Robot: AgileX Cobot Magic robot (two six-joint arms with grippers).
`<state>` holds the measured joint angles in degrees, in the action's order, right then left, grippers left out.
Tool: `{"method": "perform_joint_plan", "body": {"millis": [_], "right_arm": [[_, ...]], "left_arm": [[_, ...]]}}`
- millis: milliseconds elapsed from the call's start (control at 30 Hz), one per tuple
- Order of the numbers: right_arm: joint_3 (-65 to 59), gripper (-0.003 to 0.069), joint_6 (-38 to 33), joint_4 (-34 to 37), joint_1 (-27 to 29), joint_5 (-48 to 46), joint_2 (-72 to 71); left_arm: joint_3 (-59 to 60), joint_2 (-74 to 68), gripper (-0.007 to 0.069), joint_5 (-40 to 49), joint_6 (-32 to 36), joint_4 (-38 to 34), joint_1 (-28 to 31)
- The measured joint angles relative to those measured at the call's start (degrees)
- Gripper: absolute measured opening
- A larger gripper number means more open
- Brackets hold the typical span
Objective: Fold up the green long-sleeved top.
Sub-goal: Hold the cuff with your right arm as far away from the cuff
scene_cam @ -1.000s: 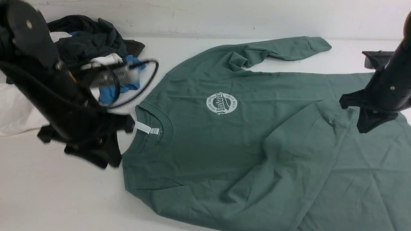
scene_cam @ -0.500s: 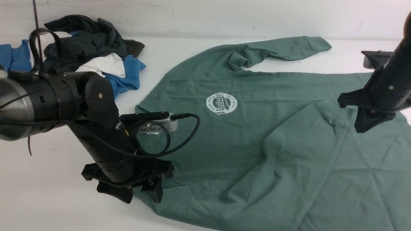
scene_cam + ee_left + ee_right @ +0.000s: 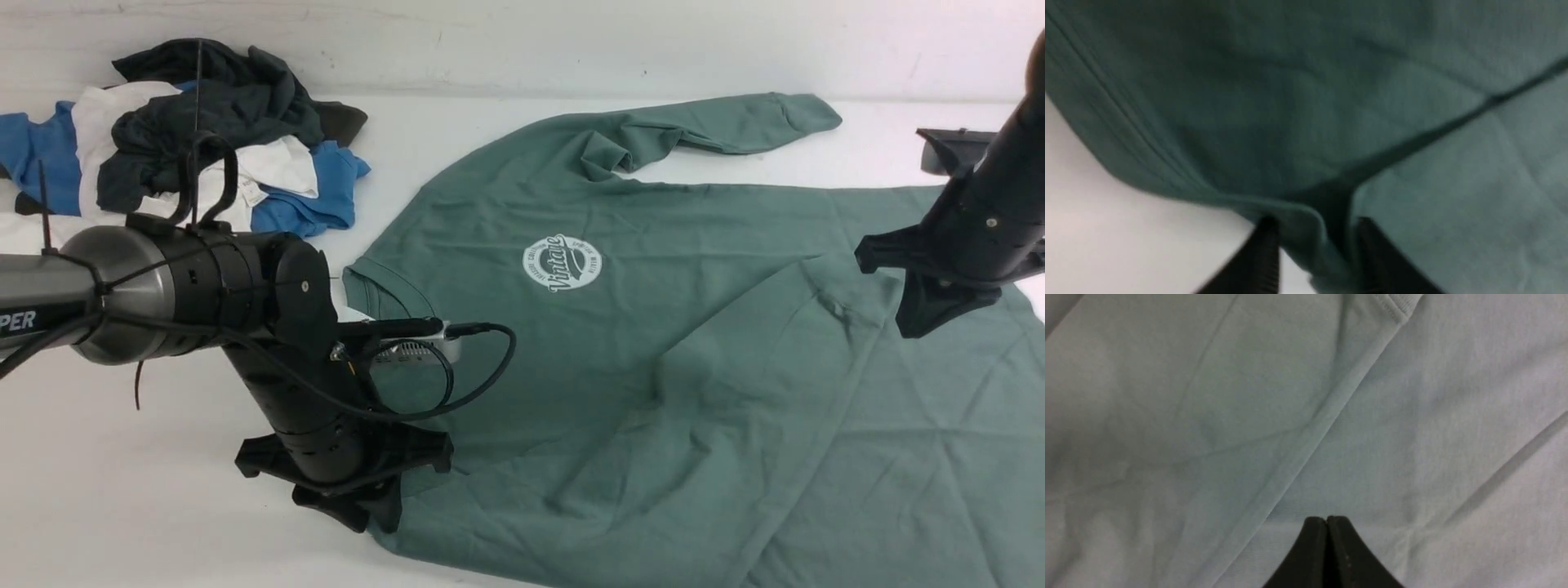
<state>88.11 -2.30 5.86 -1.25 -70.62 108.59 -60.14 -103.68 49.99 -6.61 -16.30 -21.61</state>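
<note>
The green long-sleeved top point(image 3: 620, 343) lies spread on the white table, chest logo point(image 3: 563, 263) up and collar toward the left. One sleeve point(image 3: 718, 126) runs along the far side; the other is laid across the body. My left gripper point(image 3: 371, 510) is down at the top's near left shoulder edge. In the left wrist view a bunched fold of the top point(image 3: 1306, 228) sits between the two fingers of that gripper point(image 3: 1314, 222). My right gripper point(image 3: 918, 322) hovers over the right part of the top, shut and empty point(image 3: 1326, 518).
A heap of dark grey, blue and white garments point(image 3: 212, 139) lies at the back left. Bare white table point(image 3: 122, 490) shows left of the top. A wall runs along the table's far edge.
My left arm swung from the collar down and forward to the top's near shoulder edge, and its fingers are now closing on the fabric. The right arm has barely moved.
</note>
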Motion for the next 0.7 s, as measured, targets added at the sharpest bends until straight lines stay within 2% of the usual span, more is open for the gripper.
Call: {"method": "perform_joint_plan", "body": {"millis": [67,100,167,200,400,567,700], "right_arm": [[-0.2,-0.0015,-0.05,0.0,0.0,0.06,-0.92],[-0.46,-0.0015,-0.05,0.0,0.0,0.2,-1.42],[-1.55,-0.0015,-0.05,0.0,0.0,0.34,-3.07],[-3.29,-0.0015,0.09,0.07,0.0,0.35,-5.3],[-15.04,-0.0015,0.61,0.08,0.0,0.18,-16.58],[-20.73,-0.0015,0.61,0.03,0.0,-0.44,-22.15],[-20.78,-0.0015,0.61,0.85,0.0,-0.18,-22.38]], "left_arm": [[1.4,0.2,0.0026,1.64,1.5,0.5,-1.46],[2.24,0.47,0.0017,2.41,2.02,0.82,-2.63],[3.6,1.22,0.0015,3.08,2.3,1.44,-4.02],[6.11,2.66,0.0013,4.09,1.89,2.25,-6.83],[12.59,8.58,0.0013,8.17,-4.02,5.51,-13.14],[14.34,11.54,0.0014,8.95,-5.73,7.0,-14.04],[14.34,11.68,0.005,8.95,-5.75,7.17,-14.04]]}}
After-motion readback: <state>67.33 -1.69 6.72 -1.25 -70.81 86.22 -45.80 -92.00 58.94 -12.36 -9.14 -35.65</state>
